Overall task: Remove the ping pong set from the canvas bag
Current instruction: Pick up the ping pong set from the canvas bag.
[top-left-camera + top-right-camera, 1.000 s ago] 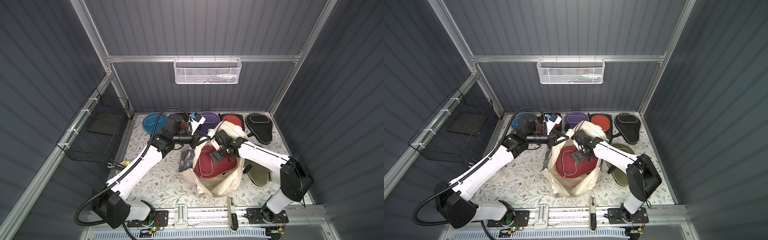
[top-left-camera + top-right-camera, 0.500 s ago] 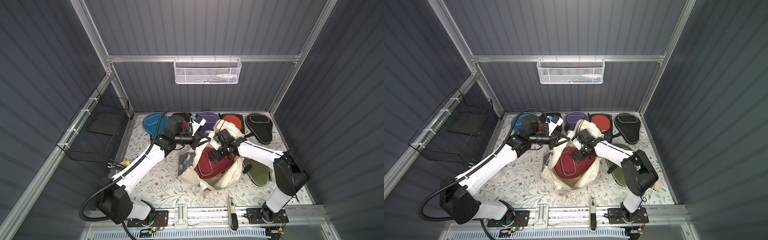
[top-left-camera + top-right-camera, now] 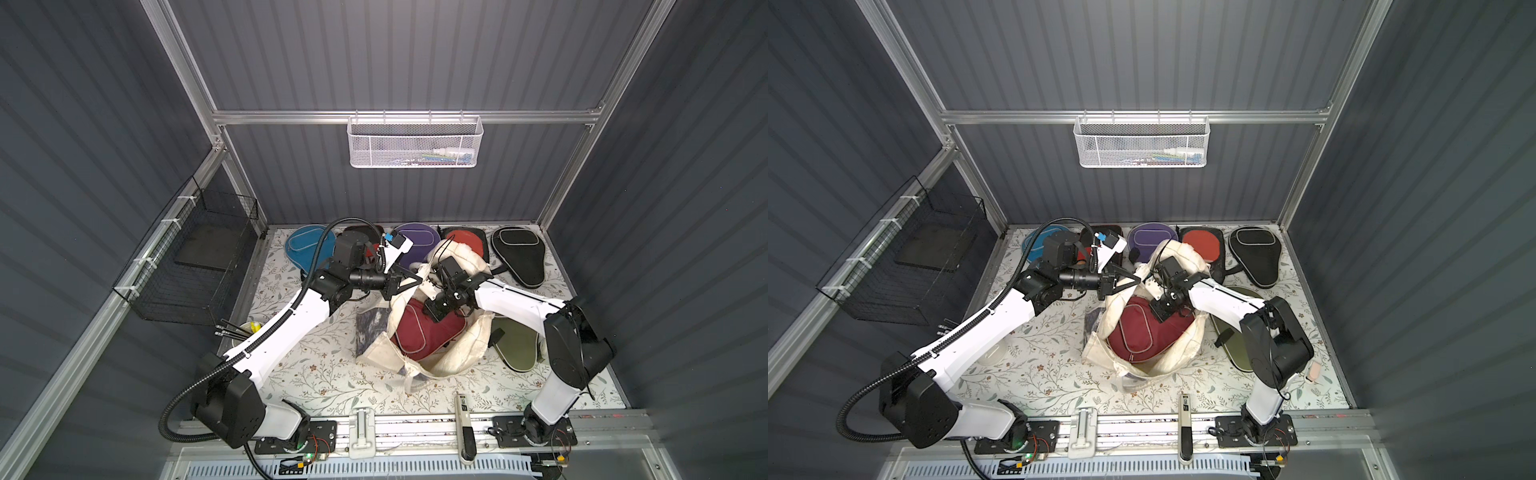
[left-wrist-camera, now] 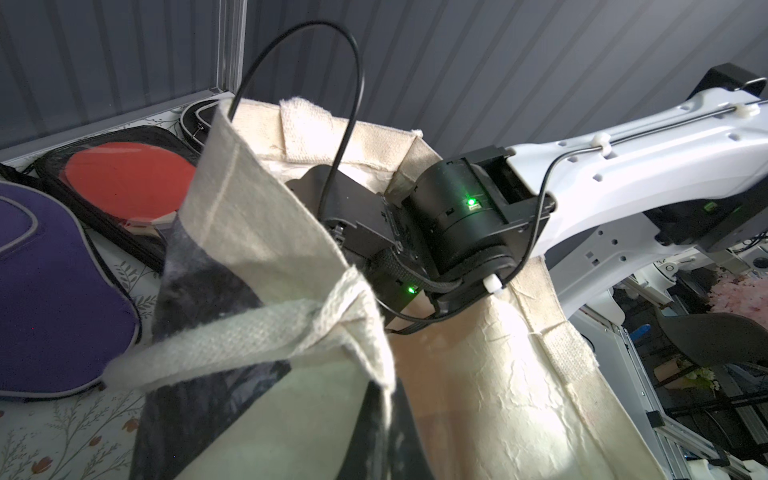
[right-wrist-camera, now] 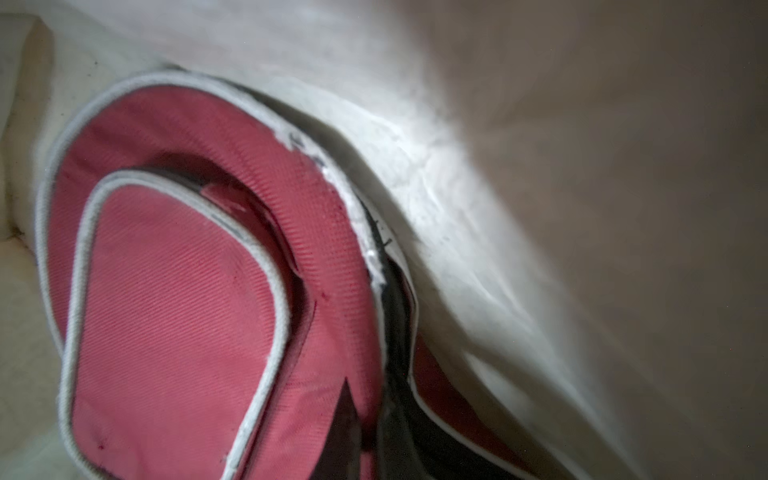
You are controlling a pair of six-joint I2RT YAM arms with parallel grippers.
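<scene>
Counting seven paddle cases in sight, we find blue case (image 3: 307, 248), purple case (image 3: 419, 237), black case (image 3: 517, 255), olive case (image 3: 517, 345), two red-and-black cases on the counter (image 3: 324, 374), maroon case (image 3: 415, 334) inside the canvas bag (image 3: 457, 358), right gripper (image 3: 433, 311) pinched shut on its edge, left gripper (image 3: 417, 282) clamped on the bag's rim.

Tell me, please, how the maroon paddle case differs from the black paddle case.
The maroon fabric paddle-shaped case sits inside the cream canvas bag; the black fabric paddle-shaped case lies flat on the table. The right pincer grips the maroon one; no pincer holds the black one. Both have pale piping.
</scene>
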